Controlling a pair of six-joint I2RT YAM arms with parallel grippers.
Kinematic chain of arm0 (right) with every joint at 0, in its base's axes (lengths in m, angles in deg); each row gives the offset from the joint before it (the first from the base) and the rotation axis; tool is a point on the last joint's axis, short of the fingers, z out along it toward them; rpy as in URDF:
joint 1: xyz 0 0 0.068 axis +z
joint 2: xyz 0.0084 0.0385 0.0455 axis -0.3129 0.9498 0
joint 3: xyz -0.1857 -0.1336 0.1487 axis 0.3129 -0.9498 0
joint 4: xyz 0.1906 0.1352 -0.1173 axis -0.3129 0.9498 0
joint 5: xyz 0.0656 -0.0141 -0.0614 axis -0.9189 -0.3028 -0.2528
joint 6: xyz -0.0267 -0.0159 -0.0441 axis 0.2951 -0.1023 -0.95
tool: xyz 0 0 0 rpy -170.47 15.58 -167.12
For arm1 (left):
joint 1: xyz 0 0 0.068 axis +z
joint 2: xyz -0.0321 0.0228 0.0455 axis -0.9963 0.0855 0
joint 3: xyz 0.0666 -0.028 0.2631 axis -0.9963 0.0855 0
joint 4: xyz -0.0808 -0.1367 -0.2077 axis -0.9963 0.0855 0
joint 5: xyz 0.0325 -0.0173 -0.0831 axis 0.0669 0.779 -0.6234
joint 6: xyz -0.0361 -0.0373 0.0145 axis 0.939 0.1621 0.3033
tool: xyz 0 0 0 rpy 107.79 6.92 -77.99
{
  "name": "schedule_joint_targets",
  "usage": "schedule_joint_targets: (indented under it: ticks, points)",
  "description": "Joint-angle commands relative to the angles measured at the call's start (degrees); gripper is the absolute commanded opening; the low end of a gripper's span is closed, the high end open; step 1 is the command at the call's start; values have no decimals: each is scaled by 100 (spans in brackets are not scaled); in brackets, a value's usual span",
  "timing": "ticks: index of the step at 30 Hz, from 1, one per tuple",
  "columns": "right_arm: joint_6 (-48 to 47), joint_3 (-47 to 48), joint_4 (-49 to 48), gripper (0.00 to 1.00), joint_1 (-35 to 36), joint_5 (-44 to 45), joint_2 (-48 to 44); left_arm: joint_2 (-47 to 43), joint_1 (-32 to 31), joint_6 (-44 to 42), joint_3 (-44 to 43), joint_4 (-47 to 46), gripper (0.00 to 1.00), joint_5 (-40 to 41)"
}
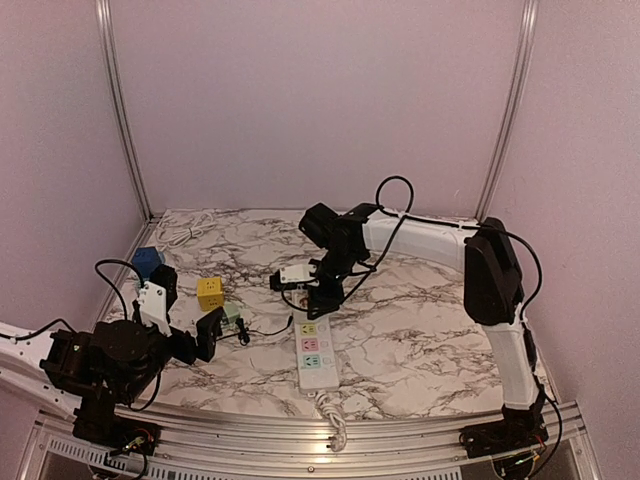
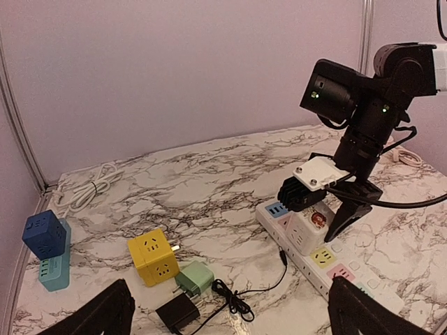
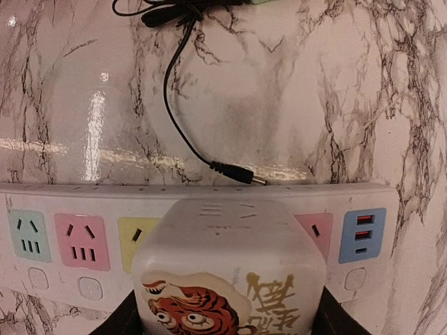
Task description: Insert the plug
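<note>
Evidently the right gripper (image 2: pixel 318 209), half closed on the tiger-print plug (image 3: pixel 230 279), poises it over the power strip (image 3: pixel 49 199) beneath for seating; the left gripper (image 2: pixel 230 317) gapes empty.

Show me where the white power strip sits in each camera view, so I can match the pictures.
Top external: the power strip lies low in the centre, pointing toward the near edge.
Left wrist: the power strip slants across the lower right, under the cube plug.
Right wrist: it spans the lower half side to side, its middle hidden by the cube plug.
Shared landmark: the black cable tip beside the strip.
</note>
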Motion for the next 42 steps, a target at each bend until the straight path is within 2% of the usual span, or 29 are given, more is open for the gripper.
schedule_joint_targets:
  ticks: [1, 5, 9, 14, 18, 21, 23, 33, 42]
  points:
    - [102, -508, 914, 10, 95, 370, 1380, 505, -41, -289, -345, -454, 99, -230]
    - [104, -629, 768, 23, -7, 351, 1268, 666, -50, 137, -428, -78, 99, -396]
    - [156, -675, 691, 28, 23, 500, 1309, 376, -50, 667, -372, 224, 99, -433]
    - [530, -404, 710, 39, 35, 730, 1375, -106, -59, 979, -165, 449, 99, -460]
    - [589, -299, 585, 48, 31, 532, 908, -291, -61, 1240, -140, 690, 97, -462]
    - [642, -316, 420, 58, 54, 624, 555, -353, -87, 1451, -133, 779, 97, -460]
    - [674, -341, 319, 62, 74, 688, 382, -364, -126, 1535, -100, 772, 96, -440]
    - [999, -250, 24, 67, 107, 961, 10, 34, -217, 1560, -124, 551, 97, -372]
    - [1024, -666, -317, 69, 111, 638, -963, 585, -226, 1500, -280, 227, 98, -389]
